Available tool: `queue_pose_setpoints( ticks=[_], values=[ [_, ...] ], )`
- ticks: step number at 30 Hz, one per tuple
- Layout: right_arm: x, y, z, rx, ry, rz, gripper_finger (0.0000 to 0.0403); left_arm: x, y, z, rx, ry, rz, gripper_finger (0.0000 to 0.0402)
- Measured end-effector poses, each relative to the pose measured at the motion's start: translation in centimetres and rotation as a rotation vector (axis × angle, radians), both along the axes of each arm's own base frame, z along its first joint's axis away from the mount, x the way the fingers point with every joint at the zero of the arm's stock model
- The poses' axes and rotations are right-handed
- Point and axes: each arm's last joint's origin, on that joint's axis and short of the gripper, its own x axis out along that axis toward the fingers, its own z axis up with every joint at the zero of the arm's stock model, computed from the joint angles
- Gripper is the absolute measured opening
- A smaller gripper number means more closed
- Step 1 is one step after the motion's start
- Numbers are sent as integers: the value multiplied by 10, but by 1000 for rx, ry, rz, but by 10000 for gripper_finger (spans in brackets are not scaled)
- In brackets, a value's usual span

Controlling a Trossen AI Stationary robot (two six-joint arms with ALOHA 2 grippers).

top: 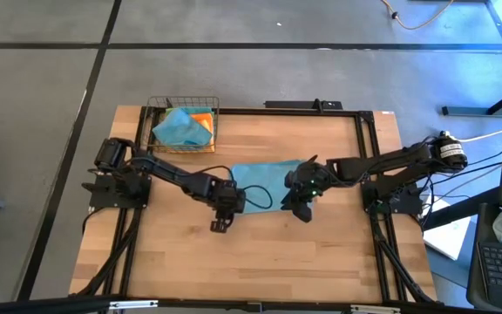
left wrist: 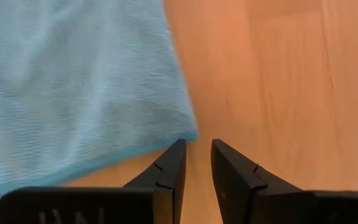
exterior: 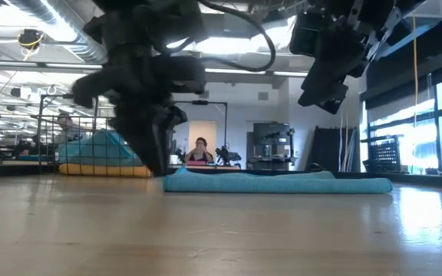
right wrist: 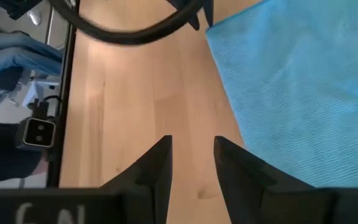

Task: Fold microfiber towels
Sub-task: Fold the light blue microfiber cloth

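A teal microfiber towel (top: pixel 264 179) lies spread flat on the wooden table's middle. My left gripper (top: pixel 220 222) hangs low beside the towel's near left corner (left wrist: pixel 188 132), pointing steeply down, its fingers (left wrist: pixel 196 146) open by a narrow gap with only bare wood between them. My right gripper (top: pixel 301 209) is higher, slanting down over bare wood next to the towel's near right part (right wrist: pixel 291 81). Its fingers (right wrist: pixel 192 142) are open and hold nothing. In the low view the towel (exterior: pixel 275 182) shows as a flat strip on the table.
A wire basket (top: pixel 184 126) at the table's far left holds a teal towel (top: pixel 177 128) and an orange one (top: pixel 202 120). Bare wood lies in front of the towel toward the near edge. A person (exterior: pixel 200 151) sits in the room far behind the table.
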Motion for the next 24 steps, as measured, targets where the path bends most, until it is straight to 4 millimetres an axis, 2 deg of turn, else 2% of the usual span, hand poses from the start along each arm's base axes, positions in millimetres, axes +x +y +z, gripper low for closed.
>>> queue_pose_setpoints(
  ticks=[8,16,24],
  values=[
    [2,5,0,49,3,-28,121,5,-4,-2,-28,-94,9,69],
    [3,5,-2,49,12,-31,121,2,-4,-9,23,-53,23,69],
    [6,4,1,35,-40,-56,121,8,-10,-1,58,-101,36,69]
  ],
)
